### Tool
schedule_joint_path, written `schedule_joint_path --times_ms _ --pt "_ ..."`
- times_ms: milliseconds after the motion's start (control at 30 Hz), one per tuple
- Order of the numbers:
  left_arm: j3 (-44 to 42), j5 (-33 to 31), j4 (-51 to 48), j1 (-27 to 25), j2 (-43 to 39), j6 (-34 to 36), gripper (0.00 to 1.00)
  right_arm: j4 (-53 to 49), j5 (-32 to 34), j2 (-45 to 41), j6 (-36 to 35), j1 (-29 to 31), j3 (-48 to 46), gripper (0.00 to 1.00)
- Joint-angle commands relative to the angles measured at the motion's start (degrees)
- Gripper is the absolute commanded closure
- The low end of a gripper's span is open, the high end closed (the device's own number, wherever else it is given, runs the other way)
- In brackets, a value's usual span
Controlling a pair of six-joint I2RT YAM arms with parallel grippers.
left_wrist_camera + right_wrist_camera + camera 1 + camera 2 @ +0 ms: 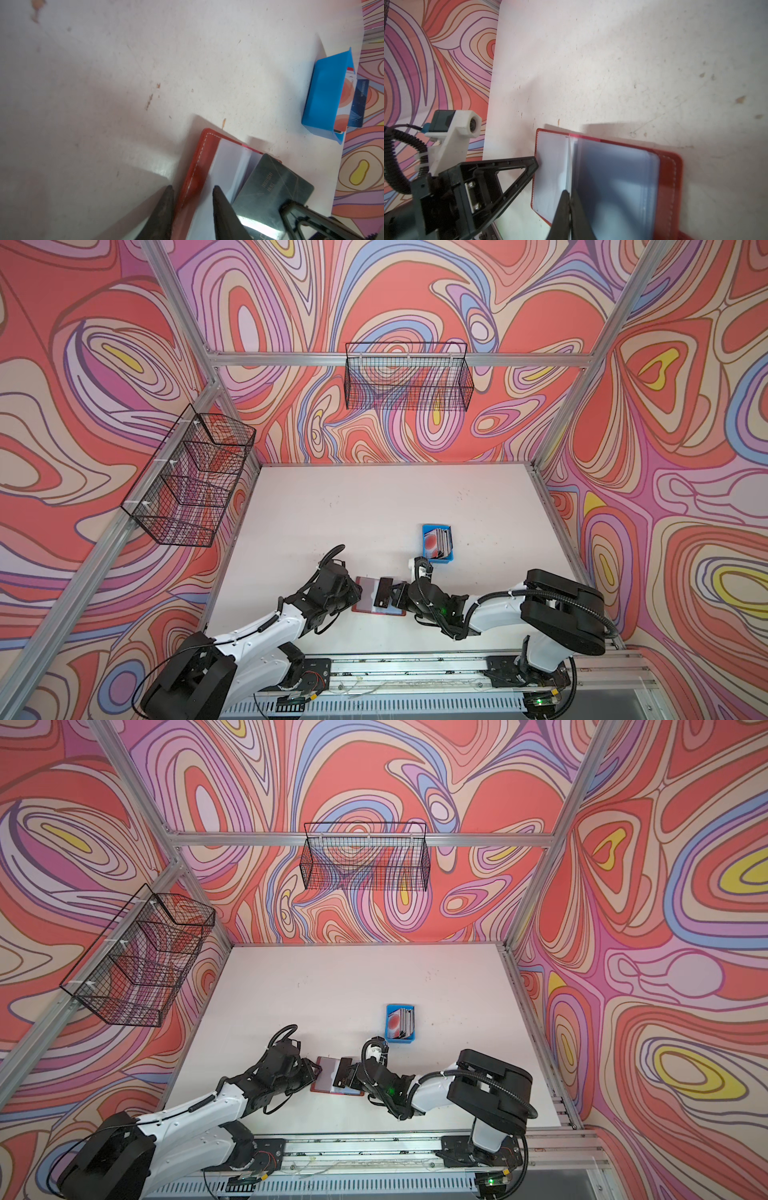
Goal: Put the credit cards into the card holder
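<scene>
Card holder (368, 593): red, lying open on the counter (332, 510), clear sleeves (612, 176) fanned upward. Dark credit card (383, 592): pinched in the tightly closed right claw (569, 197), poised over the holder's spine. Left claw (192, 189): partly open, gripping nothing, tips astride the holder's stitched cover edge. Remaining credit cards (436, 542): in a blue tray (324, 91) near the holder. Handling advice: pin the cover, lead one card corner into a sleeve mouth, then slide in at a shallow angle.
</scene>
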Motion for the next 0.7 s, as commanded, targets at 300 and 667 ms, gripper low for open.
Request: schedule_joint_path --times_ms 300,667 --pt "1.5 4.8 0.3 0.2 5.4 -0.6 0.87 -0.7 1.0 0.7 5.8 0.4 -2.2 1.0" --pt "-0.2 2.7 -1.0 -1.8 -0.3 -2.3 0.83 -5.5 -1.0 0.7 0.9 0.3 0.2 1.0"
